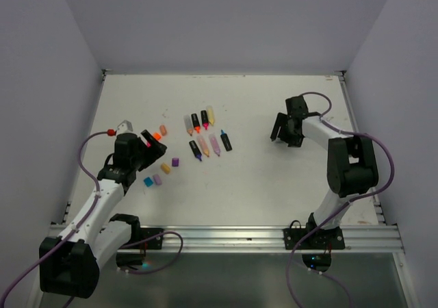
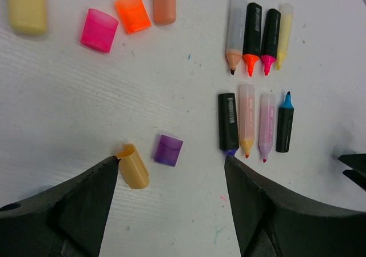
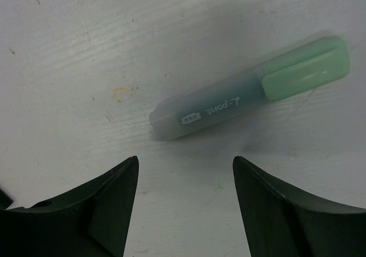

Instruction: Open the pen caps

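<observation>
Hovering jaws apart, the right pincer [image 3: 185, 160] faces a green pen [image 3: 211, 111], its cap [image 3: 306, 68] ahead and rightward.

Lit brightly and evenly from above in top view, with faint soft shadows on the white tabletop [image 1: 274, 185]. Sharp across the tabletop in left wrist view, apart from underexposed, near-black left pincer fingers [image 2: 68, 211]. Dimmer and greyer in right wrist view, with green highlighter [image 3: 251, 97] soft, out of focus, and right pincer fingers [image 3: 86, 211] dark, featureless.
</observation>
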Tool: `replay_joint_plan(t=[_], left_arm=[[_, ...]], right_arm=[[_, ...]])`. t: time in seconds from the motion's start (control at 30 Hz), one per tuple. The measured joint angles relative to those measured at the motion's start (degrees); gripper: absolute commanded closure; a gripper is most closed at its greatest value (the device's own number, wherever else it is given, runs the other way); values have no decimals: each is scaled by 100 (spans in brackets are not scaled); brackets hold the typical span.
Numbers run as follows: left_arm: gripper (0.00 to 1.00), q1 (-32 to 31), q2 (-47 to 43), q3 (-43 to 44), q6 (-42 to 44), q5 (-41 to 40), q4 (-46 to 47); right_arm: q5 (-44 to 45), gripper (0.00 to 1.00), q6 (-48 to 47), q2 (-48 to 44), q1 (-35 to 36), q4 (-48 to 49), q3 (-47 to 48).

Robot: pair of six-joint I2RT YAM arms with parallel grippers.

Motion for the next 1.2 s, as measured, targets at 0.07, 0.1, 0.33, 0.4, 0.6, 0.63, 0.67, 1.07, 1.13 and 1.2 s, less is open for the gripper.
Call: replay_joint_plan(t=[0.07, 0.1, 0.33, 0.4, 0.6, 0.63, 0.67, 1.07, 1.13, 1.2], left_arm=[[23, 0, -11, 0, 15, 24, 22], [23, 0, -22, -2, 24, 37, 24], [23, 0, -72, -9, 48, 98, 52], [23, 0, -68, -9, 81, 105, 55], [23, 0, 11, -9, 144, 129, 57], [23, 0, 37, -9, 151, 131, 57], [23, 0, 63, -9, 175, 133, 59], [23, 0, 442, -9, 251, 365, 367], [23, 0, 444, -9, 254, 396, 398], [23, 0, 444, -9, 254, 422, 448]], right_arm=[[-90, 30, 17, 35, 70, 68, -22], [-114, 30, 17, 70, 105, 120, -22], [-251, 30, 15, 595, 195, 393, 389], [-247, 30, -15, 846, 195, 431, 719], [-251, 30, -267, 1784, 192, 293, 2138], [-249, 29, -323, 1871, 192, 232, 2337], [-225, 29, -382, 1917, 192, 133, 2520], [66, 24, -1174, 1862, -225, -553, 2959], [44, 24, -1292, 1862, -363, -553, 2892], [13, 24, -1379, 1862, -479, -542, 2761]])
